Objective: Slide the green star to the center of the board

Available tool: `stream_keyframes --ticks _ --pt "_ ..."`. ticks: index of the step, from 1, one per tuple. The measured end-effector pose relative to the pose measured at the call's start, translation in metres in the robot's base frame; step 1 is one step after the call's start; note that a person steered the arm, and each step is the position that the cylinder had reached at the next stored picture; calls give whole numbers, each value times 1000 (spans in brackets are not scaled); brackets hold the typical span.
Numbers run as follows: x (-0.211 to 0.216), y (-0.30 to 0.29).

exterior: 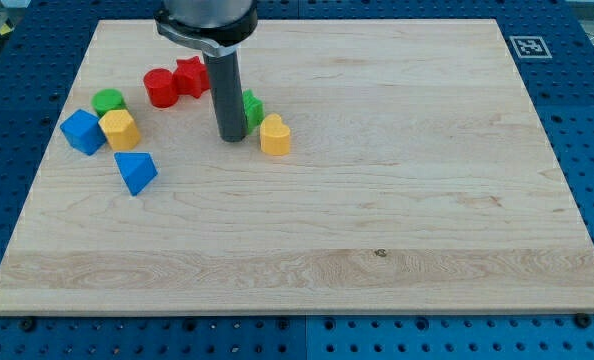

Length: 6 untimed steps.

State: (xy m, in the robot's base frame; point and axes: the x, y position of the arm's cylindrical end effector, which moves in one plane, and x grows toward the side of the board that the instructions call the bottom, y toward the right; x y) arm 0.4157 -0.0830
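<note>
Camera view shows my tip (232,137) on the surface (377,200), touching the green star (251,106), which sits slightly left of center, seemingly half hidden behind the rod. Just right lies a yellow block (274,134). No hand exists, so nothing is held.

My tip (232,137) rests on the tabletop (377,200), touching the green star (251,106), which is mostly hidden behind the rod. A yellow block (275,135) sits just to the view's right of my tip; red blocks (174,82) lie to its upper left.
</note>
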Motion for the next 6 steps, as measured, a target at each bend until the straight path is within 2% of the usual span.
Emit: stream_keyframes --ticks 2,3,4,6 --pt "-10 -49" --pt "-13 -11" --pt "-13 -1" --pt "-91 -1"
